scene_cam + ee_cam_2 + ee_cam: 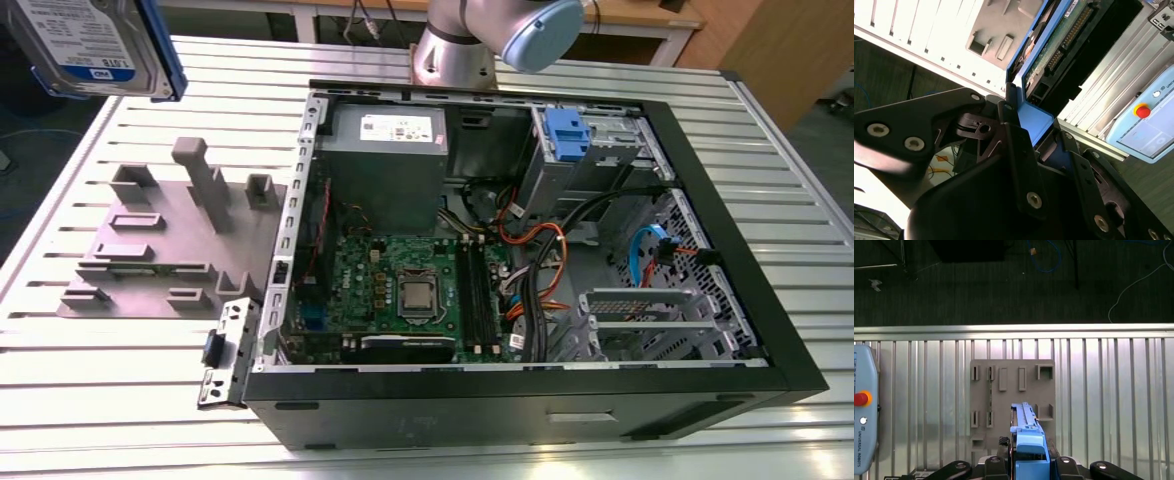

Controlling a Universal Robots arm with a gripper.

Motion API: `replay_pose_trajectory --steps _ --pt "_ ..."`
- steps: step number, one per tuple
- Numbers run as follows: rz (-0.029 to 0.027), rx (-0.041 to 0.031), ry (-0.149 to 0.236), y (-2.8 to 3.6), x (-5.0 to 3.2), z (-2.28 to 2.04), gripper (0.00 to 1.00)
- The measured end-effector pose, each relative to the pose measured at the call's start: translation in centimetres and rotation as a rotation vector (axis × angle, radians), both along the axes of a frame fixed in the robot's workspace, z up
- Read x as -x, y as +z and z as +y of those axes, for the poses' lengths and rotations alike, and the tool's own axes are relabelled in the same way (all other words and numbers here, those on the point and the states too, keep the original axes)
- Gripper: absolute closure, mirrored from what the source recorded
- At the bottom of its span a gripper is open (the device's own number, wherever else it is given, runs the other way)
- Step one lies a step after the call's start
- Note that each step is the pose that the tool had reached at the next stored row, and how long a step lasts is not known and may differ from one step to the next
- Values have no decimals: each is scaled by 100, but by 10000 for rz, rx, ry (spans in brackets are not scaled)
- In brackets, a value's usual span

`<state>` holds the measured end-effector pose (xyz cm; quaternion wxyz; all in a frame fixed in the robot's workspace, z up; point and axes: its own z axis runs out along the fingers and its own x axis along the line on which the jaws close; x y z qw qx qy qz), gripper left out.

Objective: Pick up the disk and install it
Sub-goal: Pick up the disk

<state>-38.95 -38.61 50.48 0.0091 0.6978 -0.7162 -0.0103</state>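
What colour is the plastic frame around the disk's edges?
Blue; the frame around the disk shows best in the second wrist view.

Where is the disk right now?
At the exterior view's top left, the disk hangs above the grey fixture plate, clamped in the gripper.

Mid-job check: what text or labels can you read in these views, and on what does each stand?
On the disk: label print too small to read.
On the power supply: sticker print too small to read.
On the teach pendant: small print along its edge, not reliably legible.
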Motion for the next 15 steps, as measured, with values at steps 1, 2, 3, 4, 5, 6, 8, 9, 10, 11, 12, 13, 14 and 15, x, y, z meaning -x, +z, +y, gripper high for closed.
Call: replay_pose_trajectory --steps 1,2,3,4,5,6,8,9,10,11,12,13,14,15 --pt "0 0 0 0 -2 0 64" --pt "0 0 1 0 -5 0 64" --pt "0 0 0 0 -7 0 64" --pt "0 0 0 0 -9 0 64" --pt "0 -1 0 0 -12 0 64" --pt "-1 -1 0 -1 -14 0 64" --pt "0 0 0 0 -20 -4 64" --pt "0 -1 0 0 -20 -7 64" --pt "0 0 0 0 -21 -8 64" --pt "-1 0 0 0 -20 -9 64" --pt "0 4 2 0 -20 -13 64" --pt "-1 7 2 -1 -20 -18 64" --pt "0 9 1 0 -21 -22 64" --pt "1 11 0 0 -21 -29 64"
